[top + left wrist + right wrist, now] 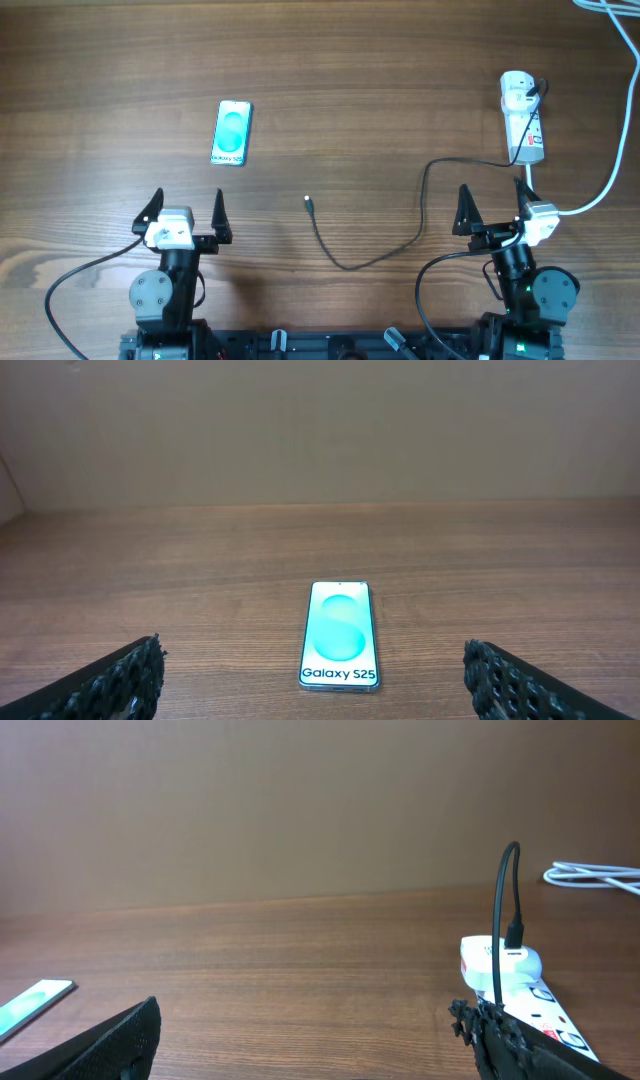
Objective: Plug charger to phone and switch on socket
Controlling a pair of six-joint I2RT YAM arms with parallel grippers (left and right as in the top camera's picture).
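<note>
The phone (232, 132) lies flat at the left, cyan screen up; it also shows in the left wrist view (340, 635), reading "Galaxy S25". The charger cable (380, 255) runs over the table from its loose connector tip (308, 203) near the middle to the plug in the socket (521, 118), a white power strip at the right. In the right wrist view the socket (505, 965) has the black cable (497, 910) rising from it. My left gripper (186, 213) is open and empty, short of the phone. My right gripper (494, 210) is open and empty, just short of the socket.
A thick white lead (612, 160) curves from the socket's near end to the table's far right edge; its loops show in the right wrist view (595, 875). A plain wall stands beyond the table's far edge.
</note>
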